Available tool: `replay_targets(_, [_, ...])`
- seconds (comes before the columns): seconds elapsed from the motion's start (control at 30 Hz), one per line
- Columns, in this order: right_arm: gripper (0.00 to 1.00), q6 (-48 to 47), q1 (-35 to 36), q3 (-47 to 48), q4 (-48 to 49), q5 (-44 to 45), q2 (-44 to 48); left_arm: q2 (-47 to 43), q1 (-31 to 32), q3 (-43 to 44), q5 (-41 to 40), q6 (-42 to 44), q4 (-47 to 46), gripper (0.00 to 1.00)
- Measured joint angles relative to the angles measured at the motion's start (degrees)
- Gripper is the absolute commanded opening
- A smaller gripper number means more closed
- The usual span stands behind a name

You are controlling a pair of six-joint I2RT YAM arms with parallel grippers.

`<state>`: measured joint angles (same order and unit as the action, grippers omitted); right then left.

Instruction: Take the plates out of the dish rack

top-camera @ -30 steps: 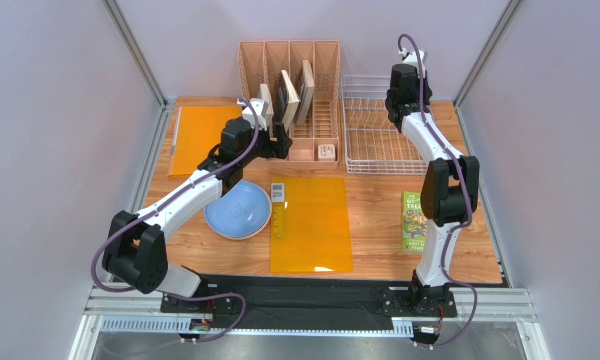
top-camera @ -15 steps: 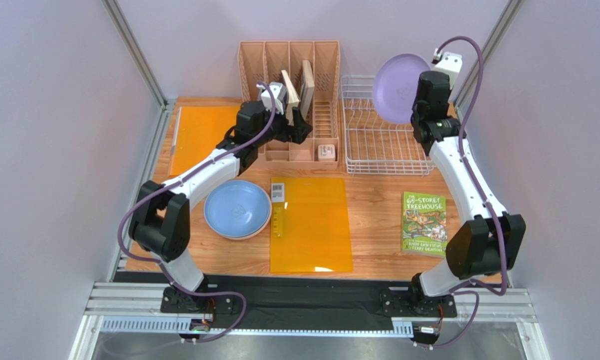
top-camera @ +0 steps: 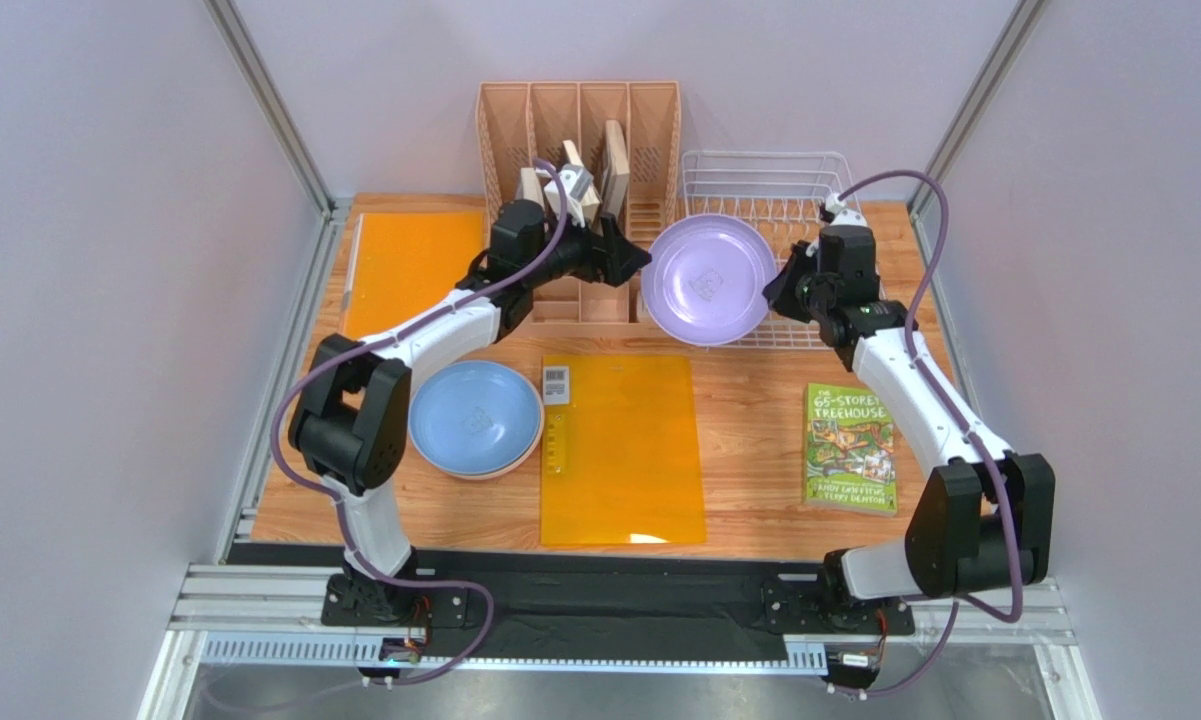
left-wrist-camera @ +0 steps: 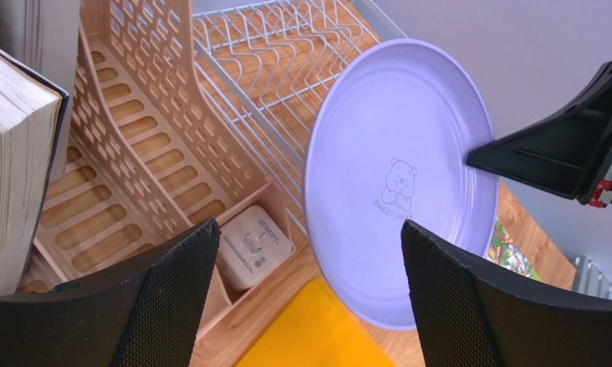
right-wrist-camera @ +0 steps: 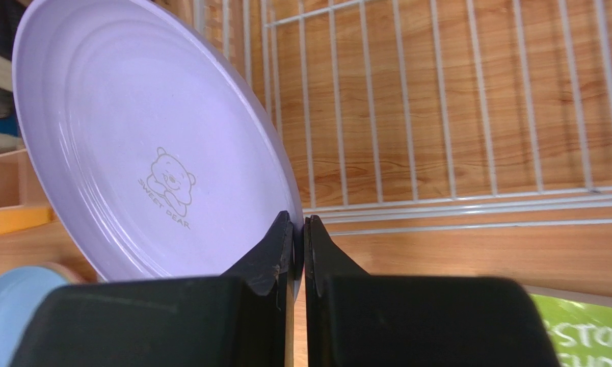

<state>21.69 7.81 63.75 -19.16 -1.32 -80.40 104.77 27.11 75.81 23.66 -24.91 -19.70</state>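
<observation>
the plate [top-camera: 708, 279] hangs tilted above the front edge of the dish rack [top-camera: 772, 195], organizer [top-camera: 579, 120] left of both.

Lavender plate [top-camera: 707, 279], pinched at its rim by the right end effector [right-wrist-camera: 295, 225], hangs tilted just ahead of the left end effector [top-camera: 632, 251], plugging that gap. Organizer [top-camera: 509, 135] walls the back. Bare table [top-camera: 756, 435] between orange sheet [top-camera: 621, 450] and book [top-camera: 850, 446] is passable.

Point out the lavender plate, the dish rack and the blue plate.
lavender plate [top-camera: 708, 279], top view, its centre.
dish rack [top-camera: 764, 177], top view, its back wall.
blue plate [top-camera: 476, 419], top view, its centre.
</observation>
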Motion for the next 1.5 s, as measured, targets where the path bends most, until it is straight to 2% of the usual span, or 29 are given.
replay_targets(0.17, [0.0,4.55,0.0,-3.21,4.81,-6.56,2.89,0.5,0.28,0.0,1.25,-1.22,-2.21,0.9])
replay_targets(0.23, [0.0,5.88,0.0,-4.2,6.6,-8.46,3.63,0.83,0.61,0.0,1.51,-1.68,-2.56,0.84])
replay_targets(0.27, [0.0,6.45,0.0,-4.52,7.28,-9.25,3.78,0.96,0.79,-0.02,1.57,-1.86,-2.56,0.71])
replay_targets(0.33, [0.0,7.32,0.0,-4.9,8.15,-10.47,3.93,1.2,1.33,-0.2,1.49,-2.1,-2.64,0.49])
replay_targets(0.37, [0.0,7.56,0.0,-4.92,8.35,-10.95,3.96,1.22,1.55,-0.37,1.38,-2.38,-2.82,0.26])
replay_targets(0.4, [0.01,7.76,0.0,-4.98,8.74,-11.32,4.0,1.2,1.79,-0.63,1.38,-2.34,-2.91,0.12])
replay_targets(0.43, [0.02,7.93,0.0,-5.07,8.9,-11.54,4.11,1.2,2.1,-0.94,1.27,-2.56,-3.13,0.03])
replay_targets(0.47, [0.1,7.58,0.0,-5.33,8.76,-11.21,4.26,1.16,2.23,-1.46,0.85,-3.23,-3.78,0.0])
replay_targets(0.53, [0.23,7.34,-0.17,-6.14,8.57,-11.47,4.42,0.61,2.38,-2.45,0.57,-4.63,-5.05,0.0])
replay_targets(0.57, [0.38,7.37,-0.13,-6.4,8.5,-11.72,4.42,-0.02,2.56,-3.45,-0.33,-4.61,-5.25,0.0])
replay_targets(0.63, [0.53,7.67,0.02,-6.47,8.44,-11.91,4.59,-1.64,2.71,-6.01,-1.77,-4.2,-5.51,0.0])
replay_targets(0.67, [0.68,7.87,0.02,-6.45,8.57,-11.96,4.76,-2.67,2.75,-7.61,-2.89,-3.48,-5.03,0.0])
replay_targets(0.7, [0.7,7.63,0.0,-6.45,8.61,-11.87,5.14,-3.87,2.75,-9.44,-3.72,-3.04,-4.5,0.0])
replay_targets(0.9, [0.75,4.81,0.0,-5.22,7.34,-7.72,7.04,-15.32,2.89,-19.82,-12.46,0.24,2.36,0.0])
replay_targets(1.1, [0.75,1.81,-0.74,-3.39,5.05,-2.89,7.06,-37.03,2.89,-28.5,-27.32,1.14,12.72,0.0])
replay_targets(1.33, [0.74,1.11,-1.27,-0.85,3.87,-1.53,4.76,-58.18,2.86,-40.59,-46.23,-4.72,25.09,0.0])
replay_targets(1.5, [0.74,0.87,-1.27,-0.24,3.48,-1.42,3.54,-67.6,2.86,-49.51,-54.31,-8.39,34.36,0.0])
